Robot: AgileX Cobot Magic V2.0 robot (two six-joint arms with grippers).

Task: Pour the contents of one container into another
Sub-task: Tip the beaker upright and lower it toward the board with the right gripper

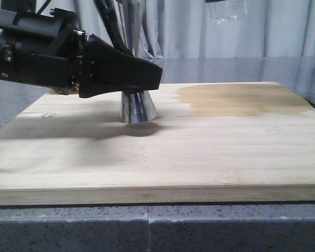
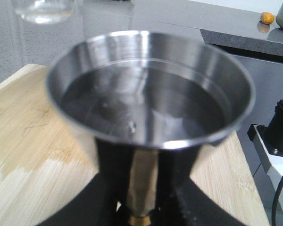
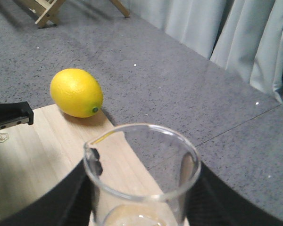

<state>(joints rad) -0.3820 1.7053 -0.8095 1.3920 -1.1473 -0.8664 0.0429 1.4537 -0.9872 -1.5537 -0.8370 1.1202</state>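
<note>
Wooden board [image 1: 199, 157] lies on the grey speckled counter [image 1: 147, 231], with a darker wet-looking patch [image 1: 241, 100] at its far right. Left gripper [image 1: 147, 76] reaches across the board from the left, black fingers [image 2: 179, 188] clamped on the jigger's narrow waist. Jigger [image 1: 138, 107] stands upright on the board, shiny steel flared base showing below the fingers. Left wrist view: jigger's upper cone holds clear liquid well up toward the rim, gold band at the waist low between the fingers. Right gripper [image 3: 141, 197] clamped on the beaker [image 3: 141, 174], held up high above the board's far side. Beaker is clear glass with a pouring lip, upright, a little liquid at its bottom. Lemon [image 3: 76, 92] sits on the board's corner.
</note>
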